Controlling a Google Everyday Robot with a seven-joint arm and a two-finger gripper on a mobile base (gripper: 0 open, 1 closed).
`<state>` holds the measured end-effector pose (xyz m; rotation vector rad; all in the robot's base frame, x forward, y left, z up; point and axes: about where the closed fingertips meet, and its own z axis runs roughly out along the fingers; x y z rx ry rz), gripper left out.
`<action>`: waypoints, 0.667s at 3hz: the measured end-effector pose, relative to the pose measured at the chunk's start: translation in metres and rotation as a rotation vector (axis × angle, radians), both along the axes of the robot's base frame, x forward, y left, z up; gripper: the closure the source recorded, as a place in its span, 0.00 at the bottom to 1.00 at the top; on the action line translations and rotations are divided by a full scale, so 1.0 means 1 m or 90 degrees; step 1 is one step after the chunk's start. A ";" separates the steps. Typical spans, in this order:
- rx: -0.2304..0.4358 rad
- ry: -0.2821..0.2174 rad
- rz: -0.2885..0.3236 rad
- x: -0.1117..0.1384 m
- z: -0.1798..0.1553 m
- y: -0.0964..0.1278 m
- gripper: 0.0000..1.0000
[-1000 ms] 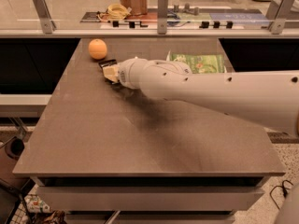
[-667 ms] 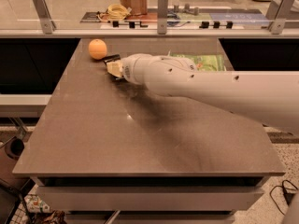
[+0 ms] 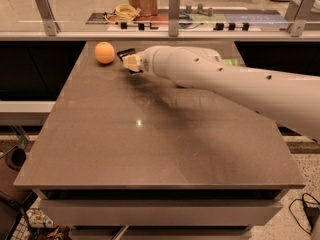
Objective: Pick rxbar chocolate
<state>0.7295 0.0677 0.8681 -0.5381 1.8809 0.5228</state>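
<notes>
My gripper [image 3: 130, 61] is at the far left part of the brown table [image 3: 150, 149], just right of the orange fruit [image 3: 104, 52]. A small flat black piece [image 3: 125, 52] shows at the gripper's tip, next to the orange. It looks like the rxbar chocolate, but I cannot tell whether it is held. My white arm [image 3: 225, 79] reaches in from the right and covers the table's far right part.
A sliver of the green-and-white snack bag [image 3: 230, 61] shows behind the arm at the far right. A counter with a glass rail [image 3: 173, 14] runs behind the table. The table's edges drop off at the left, right and front.
The gripper and arm have moved toward the far edge of the table and a little right, closer to level with the orange. The black piece at the tip moved along with it.
</notes>
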 end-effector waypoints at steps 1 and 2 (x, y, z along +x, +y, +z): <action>0.005 -0.007 0.004 0.011 0.021 -0.028 1.00; 0.007 -0.015 0.003 0.020 0.042 -0.058 1.00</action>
